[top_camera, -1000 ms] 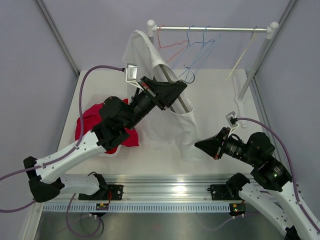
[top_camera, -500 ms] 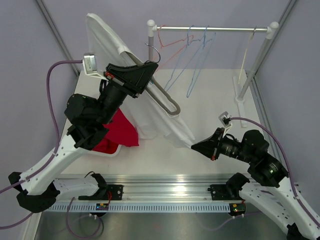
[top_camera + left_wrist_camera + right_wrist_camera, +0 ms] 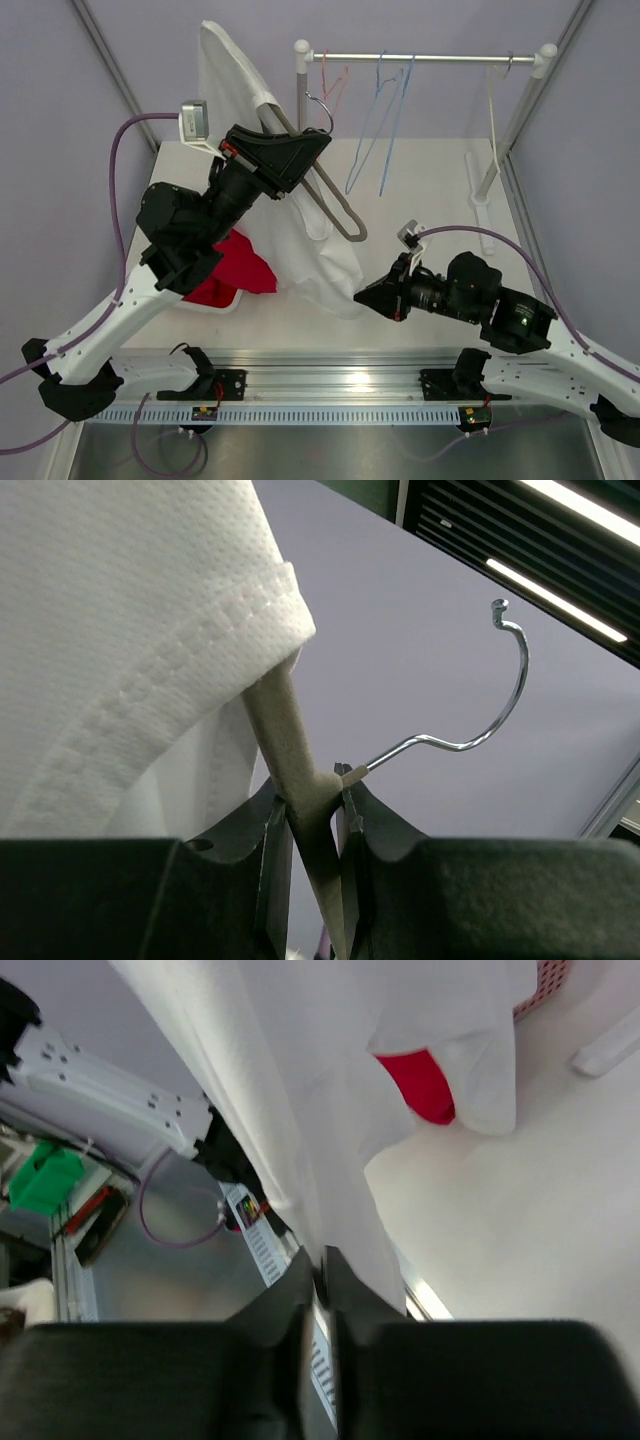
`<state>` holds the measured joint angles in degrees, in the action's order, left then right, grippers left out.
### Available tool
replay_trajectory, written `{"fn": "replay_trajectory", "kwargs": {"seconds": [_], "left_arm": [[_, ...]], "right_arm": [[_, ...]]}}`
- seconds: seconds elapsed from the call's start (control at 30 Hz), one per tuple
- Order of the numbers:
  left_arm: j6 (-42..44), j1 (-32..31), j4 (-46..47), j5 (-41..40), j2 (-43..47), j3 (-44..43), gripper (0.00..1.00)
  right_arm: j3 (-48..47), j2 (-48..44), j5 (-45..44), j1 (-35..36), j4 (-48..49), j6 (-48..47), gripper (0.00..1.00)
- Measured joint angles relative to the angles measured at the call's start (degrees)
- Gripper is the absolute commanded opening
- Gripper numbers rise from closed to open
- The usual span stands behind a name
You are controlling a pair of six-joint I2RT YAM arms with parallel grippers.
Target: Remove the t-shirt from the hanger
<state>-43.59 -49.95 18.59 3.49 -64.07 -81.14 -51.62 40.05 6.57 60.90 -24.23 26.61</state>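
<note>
A white t-shirt (image 3: 300,230) hangs on a beige hanger (image 3: 330,200) with a metal hook (image 3: 322,102). My left gripper (image 3: 318,150) is shut on the hanger's neck and holds it tilted, high above the table. In the left wrist view the gripper (image 3: 313,798) clamps the beige neck (image 3: 290,755) below the hook (image 3: 500,690), with the shirt's hem (image 3: 150,660) at the left. My right gripper (image 3: 362,298) is shut on the t-shirt's lower edge. In the right wrist view the gripper (image 3: 318,1278) pinches white cloth (image 3: 300,1110).
A clothes rail (image 3: 420,58) at the back holds several empty wire hangers (image 3: 385,110). A red garment (image 3: 230,270) lies in a basket at the left. A white post base (image 3: 480,200) stands at the right.
The left gripper raised and tipped the hanger a little to the right. The right gripper moved left and forward with the shirt's edge; the cloth hangs slacker now.
</note>
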Motion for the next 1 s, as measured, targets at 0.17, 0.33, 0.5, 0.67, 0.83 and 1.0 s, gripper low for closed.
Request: {"fn": "replay_trajectory", "kwargs": {"seconds": [0.17, 0.33, 0.5, 0.67, 0.83, 1.0], "left_arm": [[0.22, -2.08, 0.31, 0.02, 1.38, 4.00, 0.00], [1.57, -3.10, -0.63, 0.13, 3.30, 6.56, 0.00], [2.36, -4.35, -0.90, -0.42, 4.72, 8.72, 0.00], [3.10, -6.40, -1.14, -0.46, 3.85, 9.01, 0.00], [3.23, -6.84, -2.14, -0.63, 3.52, 9.66, 0.00], [3.02, -6.91, -2.40, -1.16, 3.50, 10.14, 0.00]], "right_arm": [[-7.89, -0.79, -5.97, 0.22, -3.30, -1.99, 0.76], [-17.64, -1.55, -9.01, 0.24, -8.33, -3.98, 0.77], [-25.75, 0.07, -9.09, 0.24, -9.64, -6.56, 0.77], [-30.84, 8.15, -9.11, 0.24, -8.13, -9.66, 0.83], [-31.19, 15.04, -9.25, 0.28, -8.22, -11.67, 0.65], [-31.19, 16.39, -10.69, 1.53, -8.44, -12.37, 0.48]]}}
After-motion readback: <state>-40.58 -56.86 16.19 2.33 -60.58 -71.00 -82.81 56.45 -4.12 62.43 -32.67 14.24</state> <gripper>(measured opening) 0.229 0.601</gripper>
